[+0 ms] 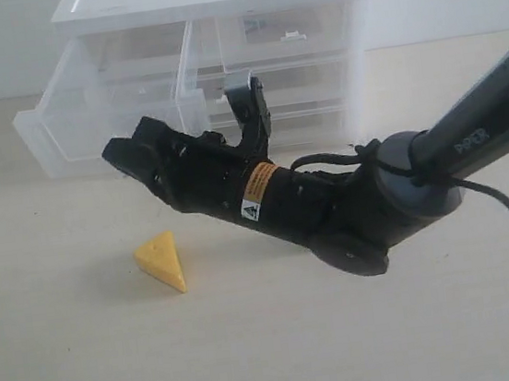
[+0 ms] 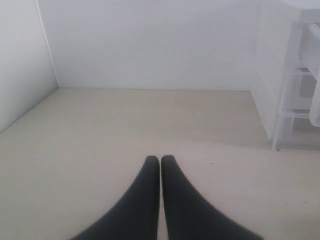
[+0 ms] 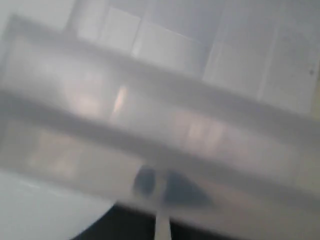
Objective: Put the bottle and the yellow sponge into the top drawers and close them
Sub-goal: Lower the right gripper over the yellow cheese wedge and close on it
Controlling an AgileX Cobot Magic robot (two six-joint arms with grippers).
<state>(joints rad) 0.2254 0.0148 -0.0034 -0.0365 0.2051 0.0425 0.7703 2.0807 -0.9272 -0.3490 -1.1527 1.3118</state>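
Yellow sponge [image 1: 161, 260] lies flat on table [image 1: 89, 359] at front, open room all round. Right arm [image 1: 283, 196] slants across just behind it. Right gripper [image 1: 123, 156] at front of pulled-out left top drawer [image 1: 71, 129]; pincer state cannot tell, wrist view blurred. Right top drawer [image 1: 286, 33] pushed in. Left gripper [image 2: 160, 162] pinched together, empty, well above table, cabinet [image 2: 280, 100] to one side.

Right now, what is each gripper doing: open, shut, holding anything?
Left gripper: closed, holding nothing.
Right gripper: whether open or closed, or on anything, cannot be told; it is at the pulled-out left top drawer and its wrist view is blurred.
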